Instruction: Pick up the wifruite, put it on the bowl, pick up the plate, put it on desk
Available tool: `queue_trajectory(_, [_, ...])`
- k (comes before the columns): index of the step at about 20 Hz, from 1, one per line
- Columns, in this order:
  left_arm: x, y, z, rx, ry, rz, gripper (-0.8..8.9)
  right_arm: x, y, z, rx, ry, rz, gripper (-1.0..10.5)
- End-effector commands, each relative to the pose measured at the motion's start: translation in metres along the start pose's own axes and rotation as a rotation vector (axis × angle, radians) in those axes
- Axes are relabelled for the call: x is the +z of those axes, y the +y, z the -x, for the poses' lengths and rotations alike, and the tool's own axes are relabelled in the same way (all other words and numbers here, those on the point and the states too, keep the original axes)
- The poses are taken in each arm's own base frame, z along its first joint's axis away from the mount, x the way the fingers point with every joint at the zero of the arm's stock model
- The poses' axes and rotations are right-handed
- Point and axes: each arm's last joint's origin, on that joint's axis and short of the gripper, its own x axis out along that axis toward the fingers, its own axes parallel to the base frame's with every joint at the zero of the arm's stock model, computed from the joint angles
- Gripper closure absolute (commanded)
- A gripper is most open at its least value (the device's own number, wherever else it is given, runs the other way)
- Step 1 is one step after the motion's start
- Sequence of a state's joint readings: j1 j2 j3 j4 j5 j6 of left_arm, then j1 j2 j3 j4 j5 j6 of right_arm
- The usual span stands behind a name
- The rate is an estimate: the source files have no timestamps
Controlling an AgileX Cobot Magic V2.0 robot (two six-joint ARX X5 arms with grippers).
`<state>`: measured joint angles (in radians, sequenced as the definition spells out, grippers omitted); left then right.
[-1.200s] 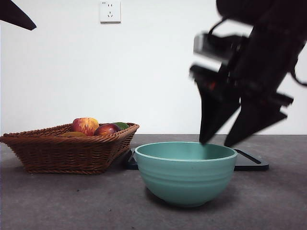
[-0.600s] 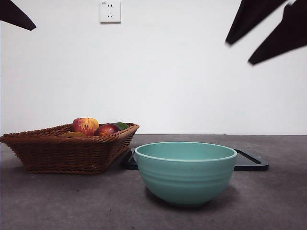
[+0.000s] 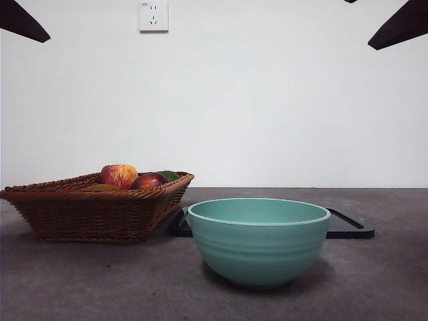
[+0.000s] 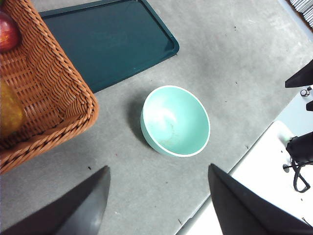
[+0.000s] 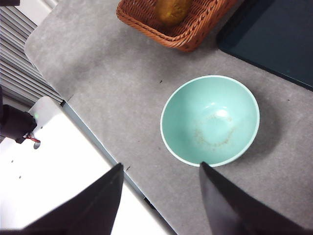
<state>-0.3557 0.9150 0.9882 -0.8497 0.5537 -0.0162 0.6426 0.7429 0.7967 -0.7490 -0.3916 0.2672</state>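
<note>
Both tools hang high above the desk point(image 3: 80, 281), jaws spread and grasping nothing: the right tool point(image 5: 161, 196) over the desk's near edge beside the bowl point(image 5: 210, 120), the left tool point(image 4: 156, 198) likewise. The bowl stands empty on bare desk, apart from the wicker basket point(image 3: 93, 210) and just in front of the black tray point(image 4: 107, 41). An olive-brown fruit point(image 5: 172, 10), perhaps the wifruite, lies in the basket beside the apple point(image 3: 119, 175).
</note>
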Motion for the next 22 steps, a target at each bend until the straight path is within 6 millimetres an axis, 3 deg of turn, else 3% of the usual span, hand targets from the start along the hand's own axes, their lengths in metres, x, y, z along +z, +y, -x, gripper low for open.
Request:
queue_trajectory(1, [0.0041, -0.0022, 0.0017, -0.009, -0.011, -0.020, 5.01, 0.0039, 0.0032, 0.0014, 0.011, -0.010, 0.005, 7.0])
queue_trajectory(5, [0.0041, -0.0021, 0.0017, -0.009, -0.011, -0.019, 5.12, 0.0038, 0.0031, 0.0014, 0.011, -0.009, 0.005, 7.1])
queue_trajectory(8, [0.0042, -0.0021, 0.0017, -0.009, -0.012, -0.021, 7.13, 0.0033, 0.0030, 0.0014, 0.009, -0.004, 0.008, 9.3])
queue_trajectory(9, [0.0042, -0.0021, 0.0016, -0.009, -0.012, -0.021, 8.05, 0.0033, 0.0030, 0.0014, 0.009, -0.004, 0.017, 9.4])
queue_trajectory(22, [0.0043, -0.0022, 0.0017, -0.009, -0.013, -0.021, 8.06, 0.0041, 0.0030, 0.0015, 0.005, -0.014, 0.026, 9.4])
